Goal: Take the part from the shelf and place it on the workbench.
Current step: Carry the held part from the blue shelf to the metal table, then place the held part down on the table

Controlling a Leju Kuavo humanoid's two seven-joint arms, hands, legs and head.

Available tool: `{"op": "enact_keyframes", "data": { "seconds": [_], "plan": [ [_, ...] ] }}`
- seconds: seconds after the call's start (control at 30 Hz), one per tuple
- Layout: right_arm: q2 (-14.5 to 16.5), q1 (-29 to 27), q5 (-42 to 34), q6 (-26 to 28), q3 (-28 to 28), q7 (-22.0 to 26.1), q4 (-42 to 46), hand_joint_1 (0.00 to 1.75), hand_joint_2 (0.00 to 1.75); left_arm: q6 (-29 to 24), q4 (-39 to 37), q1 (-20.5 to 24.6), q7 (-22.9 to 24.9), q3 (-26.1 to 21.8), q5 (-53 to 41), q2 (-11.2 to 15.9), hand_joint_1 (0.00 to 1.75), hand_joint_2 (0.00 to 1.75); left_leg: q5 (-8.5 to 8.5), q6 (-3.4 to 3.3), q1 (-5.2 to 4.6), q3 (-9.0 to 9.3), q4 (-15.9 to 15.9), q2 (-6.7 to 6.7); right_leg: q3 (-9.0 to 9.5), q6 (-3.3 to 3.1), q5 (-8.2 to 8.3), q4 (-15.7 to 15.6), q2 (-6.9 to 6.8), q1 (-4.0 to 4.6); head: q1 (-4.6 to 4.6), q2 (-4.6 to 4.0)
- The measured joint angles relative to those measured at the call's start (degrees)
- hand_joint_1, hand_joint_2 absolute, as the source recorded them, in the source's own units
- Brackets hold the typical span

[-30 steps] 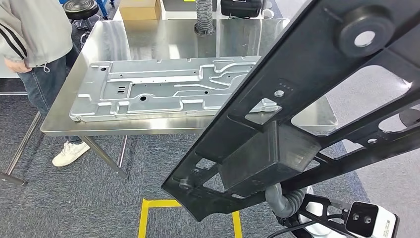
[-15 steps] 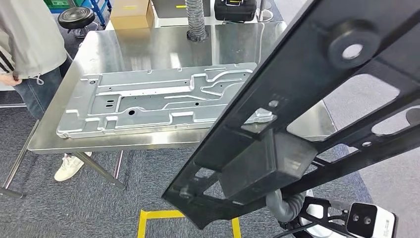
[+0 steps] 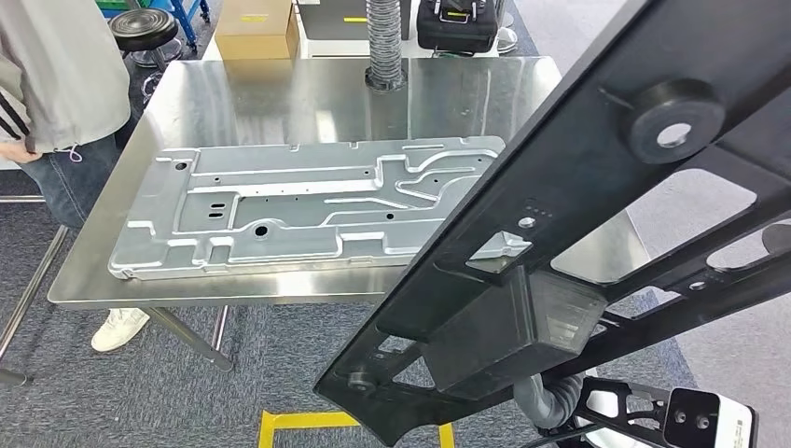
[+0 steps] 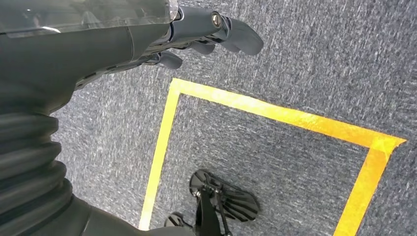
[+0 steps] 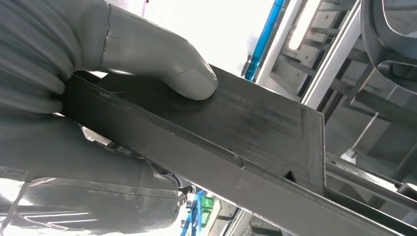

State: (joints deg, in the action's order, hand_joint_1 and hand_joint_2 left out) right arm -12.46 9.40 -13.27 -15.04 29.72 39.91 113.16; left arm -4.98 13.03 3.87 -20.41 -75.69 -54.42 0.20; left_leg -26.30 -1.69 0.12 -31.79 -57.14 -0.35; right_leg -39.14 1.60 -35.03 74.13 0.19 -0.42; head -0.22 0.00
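My right hand (image 5: 74,98) is clamped on the long black plastic frame part (image 3: 597,196), the grey thumb pressed flat on one face of a black bar of it and the rest of the hand wrapped beneath. In the head view the part runs as a diagonal across the right side, from low near my body up and away to the right, held in the air above the carpet and overlapping the near right corner of the shiny stainless-steel bench (image 3: 280,84); whether it touches the bench I cannot tell.

On the bench lies a large flat silver stamped metal panel (image 3: 298,201), lengthwise along the near edge. A person in a grey jacket and jeans (image 3: 56,84) stands at the bench's left end.

My left hand (image 4: 206,34) hangs over the grey carpet floor (image 4: 295,59), holding nothing, dark fingers loosely bent and apart, near a square of yellow floor tape (image 4: 275,115).
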Motion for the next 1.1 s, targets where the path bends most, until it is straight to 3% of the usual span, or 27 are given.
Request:
{"op": "enact_keyframes", "data": {
  "seconds": [0.03, 0.07, 0.13, 0.2, 0.3, 0.37, 0.47, 0.5, 0.53, 0.57, 0.63, 0.7, 0.8, 0.87, 0.9, 0.97, 1.0, 1.03, 1.07, 1.1],
  "plan": [
    [0.0, -0.2, 0.0, -0.02, -0.13, 0.0, -0.01, 1.75, 1.75, 0.0, 0.0, -0.05, 0.0, -0.03, 0.01, -0.05, 0.0, 1.75, -0.39, 0.03, -0.04, 0.45, -0.01, -0.02, -0.8, -0.02, 0.94, -0.08, 0.0, 0.01, 0.01, 0.0],
    [0.0, -0.37, 0.0, -0.09, -0.3, 0.0, -0.02, 1.75, 1.75, 0.0, 0.0, -0.09, -0.02, -0.05, 0.01, -0.1, 0.0, 1.75, -0.83, 0.09, -0.06, 1.05, -0.01, -0.05, -0.46, -0.16, 3.11, -2.43, -0.01, 0.04, 0.01, 0.0],
    [-0.01, -0.72, -0.04, -0.38, -0.82, 0.01, -0.01, 1.75, 1.75, 0.02, 0.0, -0.1, -0.12, -0.07, 0.01, -0.21, 0.0, 1.75, -1.8, 0.37, -0.15, 2.36, -0.05, -0.1, 1.99, -0.74, 8.32, -10.22, -0.05, 0.24, -0.01, 0.0],
    [-0.02, -1.05, -0.38, -1.06, -1.5, 0.01, -0.02, 1.75, 1.75, 0.03, 0.0, -0.06, -0.21, -0.09, 0.05, -0.3, 0.0, 1.75, -2.69, 0.97, -0.26, 2.95, -0.08, -0.09, 3.63, -1.49, 9.84, -14.99, -0.12, 0.59, -0.04, 0.0],
    [-0.06, -1.4, -1.74, -2.66, -2.75, 0.01, -0.07, 1.75, 1.75, 0.01, -0.01, -0.05, -0.24, -0.16, 0.37, -0.37, 0.0, 1.75, -3.22, 1.94, -0.4, 3.42, -0.77, 0.0, 4.58, -2.43, 9.73, -16.05, -0.13, 0.53, -0.05, 0.0],
    [-0.17, -1.32, -2.45, -3.3, -3.61, 0.01, -0.13, 1.75, 1.75, -0.01, -0.02, 0.07, -0.27, -0.22, 0.52, -0.39, 0.0, 1.75, -4.4, 2.55, -0.29, 2.47, -3.66, 0.03, 5.74, -2.98, 9.46, -16.48, -0.15, 0.27, -0.1, 0.0],
    [-0.28, -1.22, -2.96, -3.48, -4.2, 0.01, -0.35, 1.75, 1.75, -0.02, -0.02, 0.12, -0.31, -0.35, 0.59, -0.32, 0.0, 1.75, -8.46, 3.45, 0.12, -3.64, -13.55, 0.03, 6.8, -3.37, 8.55, -16.68, -0.17, 0.21, -0.17, 0.0],
    [-0.29, -1.19, -3.19, -3.44, -4.25, 0.0, -0.54, 1.75, 1.75, -0.01, -0.02, 0.06, -0.32, -0.39, 0.59, -0.31, 0.0, 1.75, -8.98, 3.59, 0.25, -5.59, -15.92, 0.03, 7.15, -3.36, 8.19, -16.67, -0.13, 0.21, -0.17, 0.0],
    [-0.31, -1.06, -3.51, -3.24, -4.27, -0.01, -0.77, 1.75, 1.75, 0.01, -0.02, -0.01, -0.33, -0.41, 0.59, -0.32, 0.0, 1.75, -8.42, 3.66, 0.36, -6.82, -16.61, 0.03, 7.6, -3.32, 7.79, -16.66, -0.07, 0.2, -0.17, 0.0],
    [-0.38, -0.77, -3.97, -2.81, -4.25, -0.01, -1.0, 1.75, 1.75, 0.02, -0.02, -0.06, -0.33, -0.42, 0.59, -0.32, 0.0, 1.75, -6.54, 3.64, 0.44, -6.88, -14.95, 0.04, 8.19, -3.24, 7.35, -16.66, -0.02, 0.19, -0.18, 0.0],
    [-0.75, 0.5, -5.24, -0.85, -3.99, 0.0, -1.39, 1.75, 1.75, 0.02, -0.02, -0.06, -0.25, -0.42, 0.53, -0.24, 0.0, 1.75, -0.95, 3.34, 0.5, -4.98, -7.6, 0.06, 9.56, -2.93, 6.38, -16.66, 0.04, 0.18, -0.13, 0.0],
    [-1.48, 2.4, -6.63, 2.36, -3.07, 0.0, -1.68, 1.75, 1.75, -0.04, -0.02, 0.1, 0.02, -0.42, 0.39, -0.13, 0.0, 1.75, 1.76, 2.76, 0.19, -3.72, -2.25, 0.15, 10.06, -2.4, 5.73, -16.61, 0.1, 0.22, -0.06, 0.0],
    [-2.67, 4.33, -7.5, 6.1, -1.35, -0.03, -1.84, 1.75, 1.75, -0.23, -0.02, 0.26, 0.49, -0.42, 0.07, -0.03, 0.0, 1.75, 1.99, 1.65, 0.03, -3.39, -1.31, 0.13, 10.14, -1.35, 5.0, -16.69, 0.11, 0.24, -0.01, 0.0],
    [-3.25, 5.12, -7.1, 7.32, -0.63, 0.01, -1.72, 1.75, 1.75, -0.34, -0.02, 0.43, 0.67, -0.42, -0.1, -0.01, 0.0, 1.75, 1.91, 1.08, 0.26, -2.67, -0.67, 0.06, 9.63, -0.8, 3.75, -14.87, 0.07, 0.19, 0.06, 0.0],
    [-3.43, 5.42, -6.63, 7.89, -0.39, 0.02, -1.58, 1.75, 1.75, -0.4, -0.02, 0.57, 0.7, -0.42, -0.13, -0.01, 0.0, 1.75, 1.8, 0.82, 0.35, -2.3, -0.4, 0.07, 8.32, -0.57, 2.52, -12.26, 0.06, 0.11, 0.09, 0.0],
    [-3.52, 5.57, -5.0, 9.35, 0.04, 0.05, -1.26, 1.75, 1.75, -0.48, -0.02, 0.81, 0.76, -0.42, -0.15, 0.0, 0.0, 1.75, 1.39, 0.44, 0.3, -1.92, -0.34, 0.06, 3.55, -0.25, -0.17, -4.35, 0.05, -0.01, 0.18, 0.0],
    [-3.52, 5.49, -4.02, 10.12, 0.22, 0.03, -1.07, 1.75, 1.75, -0.5, -0.02, 0.86, 0.84, -0.42, -0.16, 0.0, 0.0, 1.75, 1.16, 0.35, 0.28, -1.73, -0.36, 0.04, 1.23, -0.13, -0.75, -1.09, 0.05, -0.08, 0.17, 0.0],
    [-3.52, 5.36, -2.88, 11.01, 0.39, 0.01, -0.77, 1.75, 1.75, -0.51, -0.02, 0.84, 0.98, -0.42, -0.19, 0.0, 0.0, 1.75, 0.88, 0.34, 0.26, -1.44, -0.39, 0.01, -0.25, -0.06, -0.11, 0.26, 0.05, -0.15, 0.18, 0.0],
    [-3.52, 5.2, -1.74, 11.87, 0.52, 0.0, -0.34, 1.75, 1.75, -0.51, -0.02, 0.81, 1.11, -0.42, -0.21, 0.0, 0.0, 1.75, 0.57, 0.38, 0.25, -1.06, -0.43, -0.04, -0.52, -0.06, 1.71, -0.76, 0.04, -0.22, 0.18, 0.0],
    [-3.51, 4.98, -0.52, 12.71, 0.6, 0.0, 0.21, 1.75, 1.75, -0.48, -0.02, 0.79, 1.2, -0.42, -0.22, 0.0, 0.0, 1.75, 0.21, 0.47, 0.25, -0.58, -0.48, -0.09, 0.36, -0.15, 4.4, -3.97, 0.02, -0.27, 0.19, 0.0]
  ]
}}
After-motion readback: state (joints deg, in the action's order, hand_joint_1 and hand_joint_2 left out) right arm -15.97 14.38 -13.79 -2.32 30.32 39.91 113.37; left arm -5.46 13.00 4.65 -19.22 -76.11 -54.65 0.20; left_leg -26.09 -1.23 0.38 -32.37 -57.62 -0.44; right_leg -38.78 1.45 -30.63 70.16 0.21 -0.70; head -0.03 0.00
